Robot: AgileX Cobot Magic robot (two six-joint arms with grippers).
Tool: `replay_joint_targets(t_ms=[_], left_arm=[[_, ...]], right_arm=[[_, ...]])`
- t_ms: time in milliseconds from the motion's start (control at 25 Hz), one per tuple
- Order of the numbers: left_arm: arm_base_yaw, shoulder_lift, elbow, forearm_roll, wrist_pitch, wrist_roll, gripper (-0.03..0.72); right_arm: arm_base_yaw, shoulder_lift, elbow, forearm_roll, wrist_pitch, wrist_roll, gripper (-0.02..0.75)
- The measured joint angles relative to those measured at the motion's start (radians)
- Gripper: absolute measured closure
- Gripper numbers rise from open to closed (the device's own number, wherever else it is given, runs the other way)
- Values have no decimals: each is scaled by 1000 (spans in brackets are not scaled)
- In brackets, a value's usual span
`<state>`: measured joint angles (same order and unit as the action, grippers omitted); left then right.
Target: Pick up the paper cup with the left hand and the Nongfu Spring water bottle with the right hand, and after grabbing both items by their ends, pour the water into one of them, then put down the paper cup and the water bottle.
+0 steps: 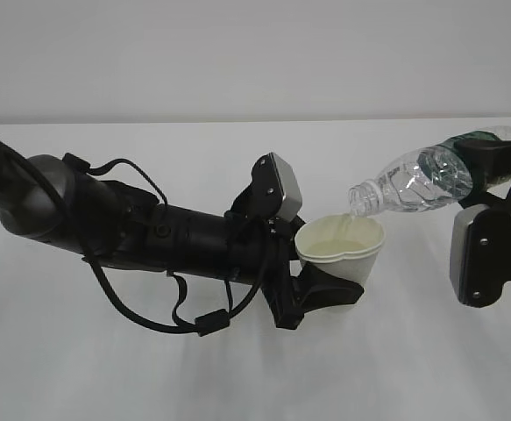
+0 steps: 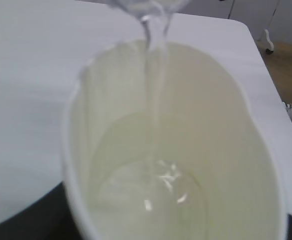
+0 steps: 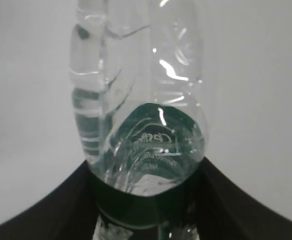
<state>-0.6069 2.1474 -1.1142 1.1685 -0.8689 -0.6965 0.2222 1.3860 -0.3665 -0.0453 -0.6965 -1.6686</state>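
2 arms were up over the white surface (image 1: 80, 377) and the pour was live. The left hand's black 2-finger claw (image 1: 321, 294) was clamped round the lower part of the small white tapered paper cup (image 1: 340, 250), holding it upright and clear of the surface. Its rim looked squeezed slightly out of round in the left wrist view.

Over on the right, the right hand's black claw (image 1: 492, 167) gripped the small clear ribbed plastic bottle with the dark green label band (image 1: 413, 184) near its base end. The bottle lay tipped well past level, with its open neck just above the cup's far rim. The right wrist view showed the dark claw pads on either side of the green band.

A thin stream of clear water (image 2: 153, 75) fell from the neck into the cup, and a shallow pool sat at the bottom, catching the light. So this was the pouring step, well under way, with the cup looking far from full and some water left in the bottle.

The next move would call for tipping the bottle back upright while its neck stayed over the cup. After that, both would go down onto the surface, cup kept level, before either claw let go.
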Motion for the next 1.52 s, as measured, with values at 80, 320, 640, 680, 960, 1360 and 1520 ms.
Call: replay_joint_targets(t_ms=[80,320,640,680,960,1360,1520], left_arm=[[0,0,0,0,0,0,244],[0,0,0,0,0,0,244],[0,2,0,0,0,0,244],[0,2,0,0,0,0,244],[0,2,0,2,2,0,244],[0,4,0,3,2,0,244],[0,4,0,3,2,0,244]], right_arm=[[0,0,0,0,0,0,337],[0,0,0,0,0,0,337],[0,0,0,0,0,0,337],[0,0,0,0,0,0,337],[0,0,0,0,-2,0,337],[0,0,0,0,-6,-2,337],[0,0,0,0,-8,-5,337]])
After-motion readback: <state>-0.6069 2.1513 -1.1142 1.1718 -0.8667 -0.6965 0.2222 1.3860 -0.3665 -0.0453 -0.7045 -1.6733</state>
